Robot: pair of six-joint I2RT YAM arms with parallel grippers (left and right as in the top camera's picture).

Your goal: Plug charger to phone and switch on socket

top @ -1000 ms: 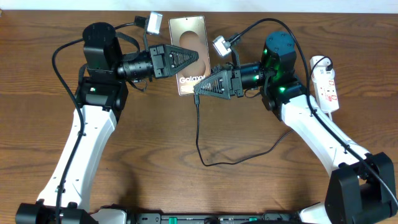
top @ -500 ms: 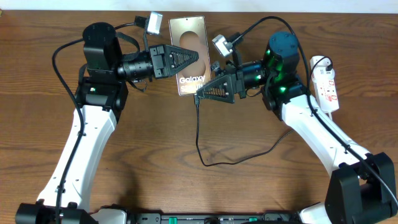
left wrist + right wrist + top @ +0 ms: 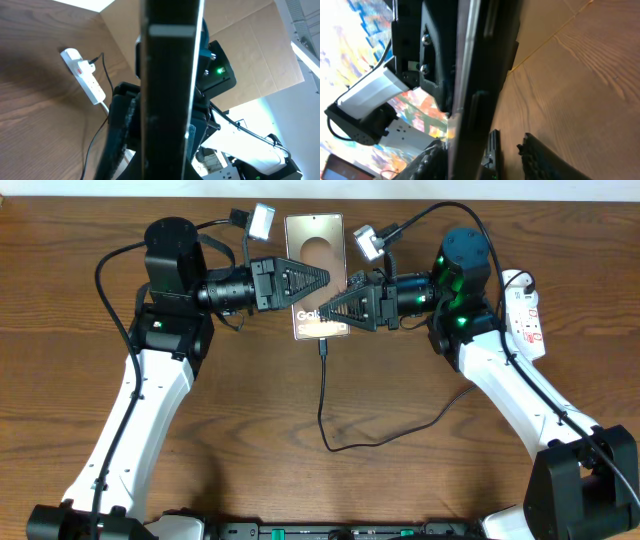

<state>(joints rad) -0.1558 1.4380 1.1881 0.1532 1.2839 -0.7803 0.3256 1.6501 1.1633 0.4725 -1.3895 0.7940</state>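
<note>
Overhead cam first: the left tool (image 3: 322, 277) is pressed together on the phone (image 3: 320, 240), with its top finger lying across the bronze face. The slab sticks out on both sides of that tool. The "Galaxy" lettering is mostly covered, and only the first letters peek out just beside the fingertips.

The right tool (image 3: 325, 311) comes in from the opposite side. It sits right next to the left one, tips nearly meeting, over the phone's lower end.

On the right wrist cam the phone (image 3: 465, 100) runs edge-on up the middle, with the ridged pads (image 3: 545, 157) either side of it at the bottom. Bare wood shows between that pad and the slab, so I'd call the tool spread and not pinching anything.

The left wrist cam has its tool shut on the phone. The phone's edge (image 3: 167, 100) fills the centre of the view, straight ahead of the tool.

The charger (image 3: 322, 385) has its plug tip directly under the right tool's fingertips, touching the phone's lower edge. I honestly can't tell if it's fully seated. From there the cable drops away from both tools across the bench (image 3: 240, 430), then loops back under the right arm.

The socket (image 3: 527, 315) lies behind the right tool, past that arm's shoulder, well apart from both tools. I can't read the switch position.
</note>
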